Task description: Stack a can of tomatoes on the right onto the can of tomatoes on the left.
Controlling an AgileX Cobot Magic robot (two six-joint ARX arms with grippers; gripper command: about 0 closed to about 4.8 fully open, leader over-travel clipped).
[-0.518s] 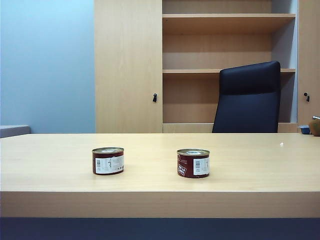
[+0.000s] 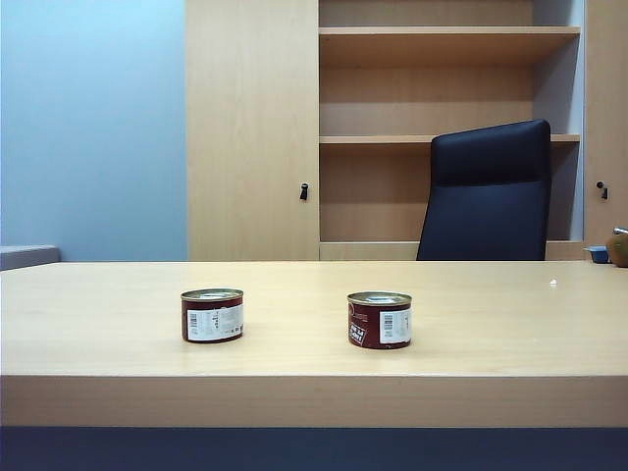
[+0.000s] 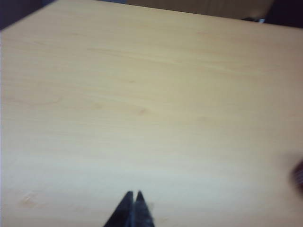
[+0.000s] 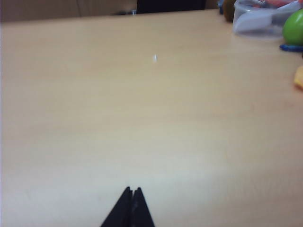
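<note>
left can: can of tomatoes (image 2: 212, 315), upright on the table (image 2: 314, 388), left of centre in the exterior view; dark red side, white label with barcode, metal lid; nothing on top of it
right can: second can of tomatoes (image 2: 379, 320), upright, same table, right of centre; same dark red and white label; well apart from the left can, bare wood between them
stacking: not done, both cans stand on the tabletop on their own
left gripper: left gripper (image 3: 134, 195) seen only in the left wrist view; two dark fingertips pressed together to a point, no gap; holds nothing; over bare light wood
right gripper: right gripper (image 4: 132, 191) seen only in the right wrist view; tips meet at a point, closed all the way; holds nothing; over bare tabletop
arms in exterior view: neither arm nor gripper shows there
cans in wrist views: neither can clearly seen; a dark blur at the edge of the left wrist view, cannot tell what it is
table clutter: right wrist view shows a clear plastic container (image 4: 258, 21), a green round object (image 4: 293, 27) and a yellow bit (image 4: 298, 77) at the far corner of the table, blurred
background: black office chair (image 2: 488, 191) behind the table, wooden shelf unit (image 2: 446, 88) with cupboard door (image 2: 252, 128), pale blue wall (image 2: 93, 128)
</note>
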